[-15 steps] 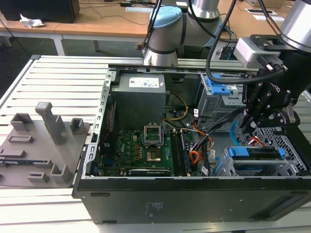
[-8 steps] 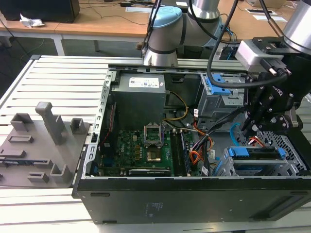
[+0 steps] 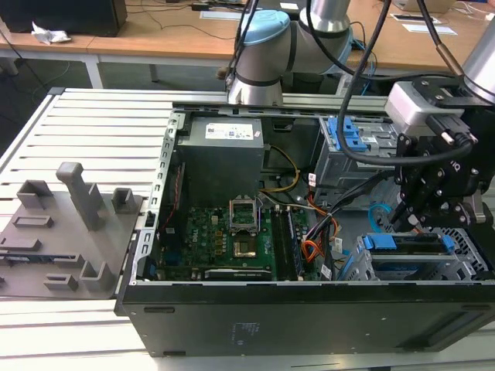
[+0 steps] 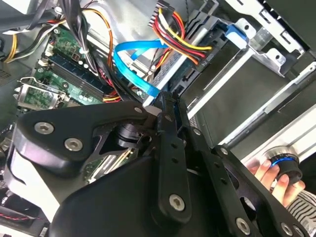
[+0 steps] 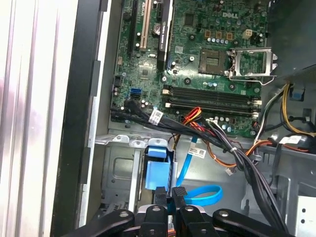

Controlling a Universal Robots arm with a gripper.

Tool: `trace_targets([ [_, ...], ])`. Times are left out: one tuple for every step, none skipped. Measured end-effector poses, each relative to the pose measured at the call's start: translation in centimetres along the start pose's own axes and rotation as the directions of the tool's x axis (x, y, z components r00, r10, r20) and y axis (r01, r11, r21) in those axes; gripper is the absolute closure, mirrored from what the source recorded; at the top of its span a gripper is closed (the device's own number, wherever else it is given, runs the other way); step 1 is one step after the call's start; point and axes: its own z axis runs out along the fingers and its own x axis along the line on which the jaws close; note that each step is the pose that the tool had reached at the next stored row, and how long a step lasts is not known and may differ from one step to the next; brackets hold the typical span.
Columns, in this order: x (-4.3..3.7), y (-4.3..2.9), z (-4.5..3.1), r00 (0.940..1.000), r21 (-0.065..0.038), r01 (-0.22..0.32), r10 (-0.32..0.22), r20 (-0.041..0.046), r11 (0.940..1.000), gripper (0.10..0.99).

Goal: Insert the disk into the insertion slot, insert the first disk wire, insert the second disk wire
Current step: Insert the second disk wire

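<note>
Disk (image 3: 407, 243) already seated in insertion slot (image 3: 464, 259), blue carrier edge up, at exterior view's right of case. Tool (image 5: 168, 193) narrow, pinching end of blue flat wire (image 5: 200, 193) just beside disk's rear. Best: keep plug square to port, push straight, avoid black cable bundle (image 5: 232, 153).

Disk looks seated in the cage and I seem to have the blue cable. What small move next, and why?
Probably ease the gripper a little closer to the blue-framed silver disk. The fingers look shut on the end of the blue flat data cable, and the disk already sits in the perforated silver-grey metal cage.
</note>
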Motion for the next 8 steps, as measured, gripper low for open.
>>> trace_targets([
  [0.1,-0.07,0.06,1.0,0.0,0.0,0.0,0.0,1.0,0.925],
  [0.14,-0.14,0.09,1.0,0.0,0.0,0.0,0.0,1.0,0.925],
  [0.19,-0.25,0.13,1.0,0.0,0.0,0.0,0.0001,1.0,0.925],
  [0.24,-0.38,0.16,1.0,0.0,0.0,0.0,0.0,1.0,0.925],
  [0.27,-0.5,0.18,1.0,0.0,0.0,0.0,0.0,1.0,0.925],
  [0.28,-0.56,0.19,1.0,0.0,0.0,0.0,0.0001,1.0,0.925],
  [0.29,-0.67,0.2,1.0,0.0,0.0,0.0,0.0,1.0,0.925],
  [0.3,-0.79,0.21,1.0,0.0,0.0,0.0,0.0,1.0,0.925],
])
